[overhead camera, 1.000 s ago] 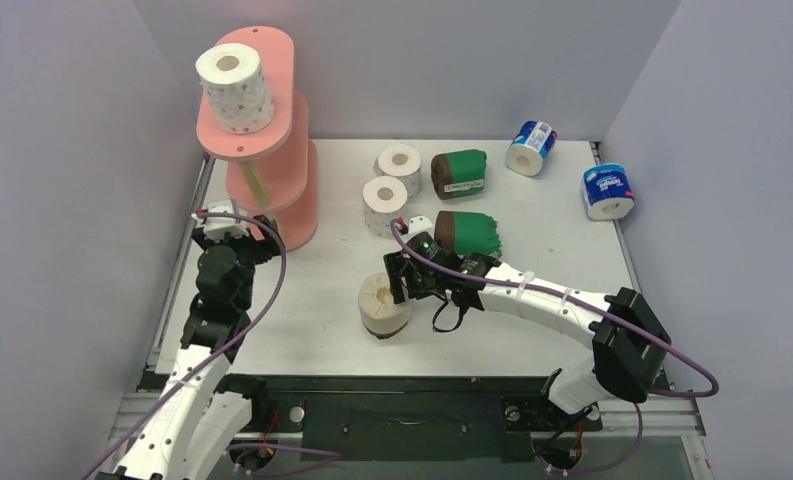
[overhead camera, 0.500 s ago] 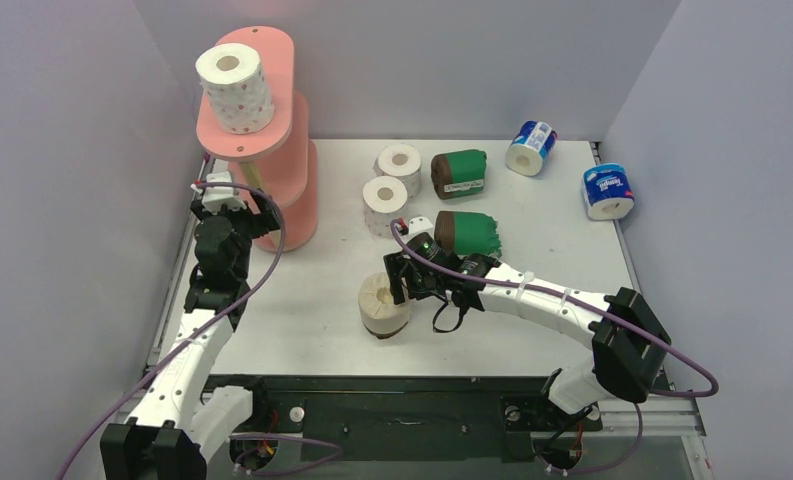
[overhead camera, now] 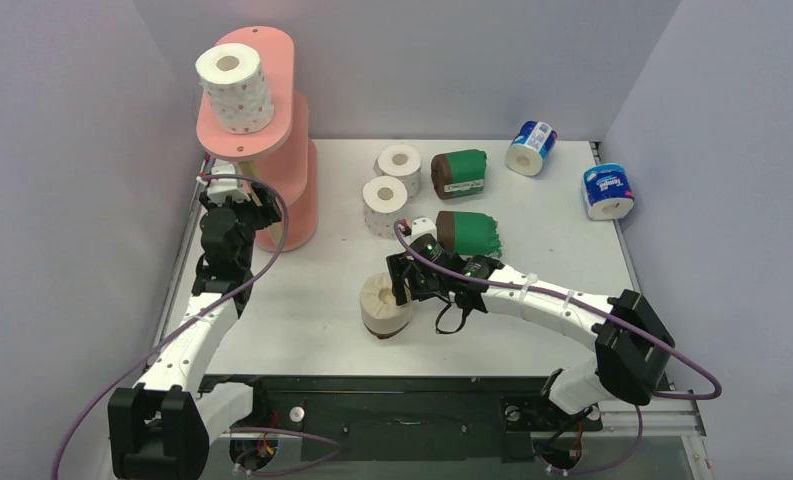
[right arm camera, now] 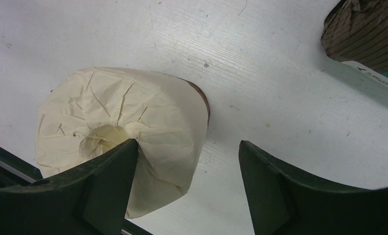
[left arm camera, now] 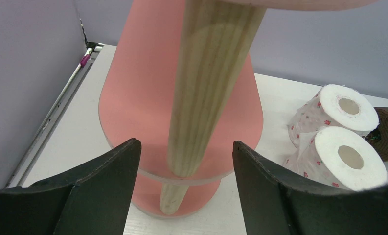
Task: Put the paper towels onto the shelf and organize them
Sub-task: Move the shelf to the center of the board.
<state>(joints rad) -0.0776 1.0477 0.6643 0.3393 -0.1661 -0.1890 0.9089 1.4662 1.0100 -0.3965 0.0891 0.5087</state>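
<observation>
One roll shelved, seven on the table: the cream roll looks to be next.

The right gripper (right arm camera: pixel 187 152) is wide open and empty, one finger over the cream roll (right arm camera: pixel 118 112), the other clear of it, by the middle of the table's (overhead camera: pixel 532 230) near edge. It likely needs centring before closing. The left gripper (left arm camera: pixel 187 147), open and empty, straddles a post (left arm camera: pixel 206 88) of the shelf (overhead camera: pixel 277 60) toward the far left corner. A dotted roll (overhead camera: pixel 234 88) stands on top.

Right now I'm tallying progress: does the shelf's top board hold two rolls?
No, the shelf carries just one red-dotted roll on its top board in the top view.
</observation>
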